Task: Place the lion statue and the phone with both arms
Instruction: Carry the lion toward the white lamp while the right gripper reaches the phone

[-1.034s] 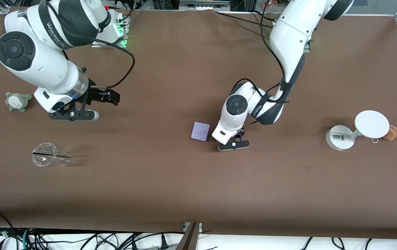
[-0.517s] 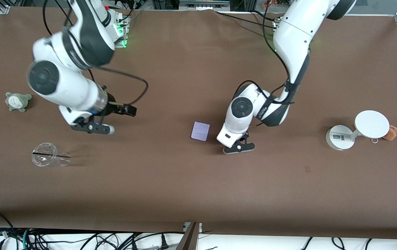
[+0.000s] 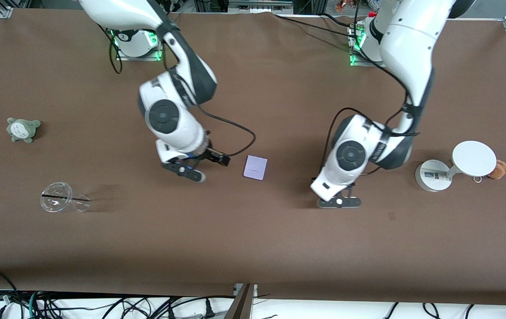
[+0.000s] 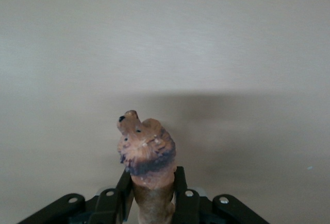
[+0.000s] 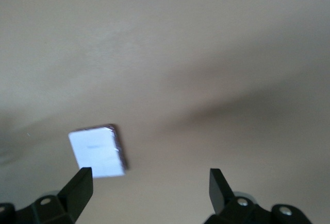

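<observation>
1. The left hand (image 4: pixel 149 203) is closed on the lion statue (image 4: pixel 146 152), whose head sticks out past the fingers (image 4: pixel 122 198) in the left wrist view.
2. In the front view the left hand (image 3: pixel 339 202) is seen over bare table near the middle, between the phone (image 3: pixel 255 167) and the white round stand (image 3: pixel 454 170).
3. The right hand (image 5: pixel 149 188) is held with its fingers (image 5: pixel 77 188) spread wide and nothing between them.
4. The right hand (image 3: pixel 189 173) is placed just beside the phone, toward the right arm's end of the table.
5. The phone is lying flat on the table (image 3: pixel 253 248) near its middle, and its pale face (image 5: pixel 98 152) is seen in the right wrist view.
6. A brown plush bear (image 3: pixel 499 169) is touching the white round stand toward the left arm's end of the table.
7. A grey-green plush toy (image 3: pixel 22 129) is lying near the edge at the right arm's end.
8. A clear plastic cup (image 3: pixel 63 198) is standing upright, nearer the front camera than the grey-green plush toy.
</observation>
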`<state>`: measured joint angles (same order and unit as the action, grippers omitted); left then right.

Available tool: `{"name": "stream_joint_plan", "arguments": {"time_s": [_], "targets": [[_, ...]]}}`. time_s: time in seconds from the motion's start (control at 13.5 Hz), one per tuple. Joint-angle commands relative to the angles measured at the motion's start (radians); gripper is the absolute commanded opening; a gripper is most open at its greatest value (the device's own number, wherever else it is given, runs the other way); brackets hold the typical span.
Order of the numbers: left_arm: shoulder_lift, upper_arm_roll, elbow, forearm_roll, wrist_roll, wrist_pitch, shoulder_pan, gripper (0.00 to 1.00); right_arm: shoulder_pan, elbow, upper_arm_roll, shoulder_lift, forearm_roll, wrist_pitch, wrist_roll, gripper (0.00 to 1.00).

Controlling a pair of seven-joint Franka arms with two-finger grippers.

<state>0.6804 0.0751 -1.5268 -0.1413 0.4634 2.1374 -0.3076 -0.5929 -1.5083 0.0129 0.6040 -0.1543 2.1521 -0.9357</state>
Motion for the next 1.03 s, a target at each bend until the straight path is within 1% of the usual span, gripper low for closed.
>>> {"name": "stream_joint_plan", "arguments": {"time_s": [0.0,0.15,0.3,0.37,0.44,0.59,0.66,0.81,0.96], "targets": [[-0.142,-0.018,-0.137,0.029,-0.043,-0.014,0.036,0.00,-0.065,0.027,0.009,0.103,0.004,0.145,-0.112,1.00],[-0.221,-0.018,-0.252,0.032,-0.122,0.054,0.109,0.00,-0.119,0.027,0.013,0.167,0.019,0.230,-0.161,1.00],[-0.268,-0.018,-0.329,0.051,-0.216,0.067,0.194,0.00,-0.153,0.028,0.016,0.224,0.062,0.305,-0.208,1.00],[-0.292,-0.018,-0.363,0.052,-0.232,0.087,0.235,0.00,-0.162,0.030,0.016,0.244,0.084,0.337,-0.213,1.00],[-0.300,-0.018,-0.377,0.052,-0.244,0.094,0.280,0.00,-0.171,0.034,0.016,0.256,0.088,0.353,-0.212,1.00],[-0.300,-0.018,-0.415,0.052,-0.256,0.151,0.335,0.00,-0.189,0.088,0.018,0.276,0.110,0.336,-0.216,1.00],[-0.302,-0.018,-0.462,0.052,-0.256,0.214,0.360,0.00,-0.191,0.100,0.018,0.278,0.122,0.312,-0.219,1.00],[-0.302,-0.018,-0.565,0.052,-0.256,0.368,0.367,0.00,-0.194,0.144,0.018,0.293,0.148,0.281,-0.219,1.00],[-0.300,-0.018,-0.599,0.052,-0.256,0.404,0.369,0.00,-0.203,0.198,0.018,0.327,0.208,0.252,-0.219,1.00]]}}
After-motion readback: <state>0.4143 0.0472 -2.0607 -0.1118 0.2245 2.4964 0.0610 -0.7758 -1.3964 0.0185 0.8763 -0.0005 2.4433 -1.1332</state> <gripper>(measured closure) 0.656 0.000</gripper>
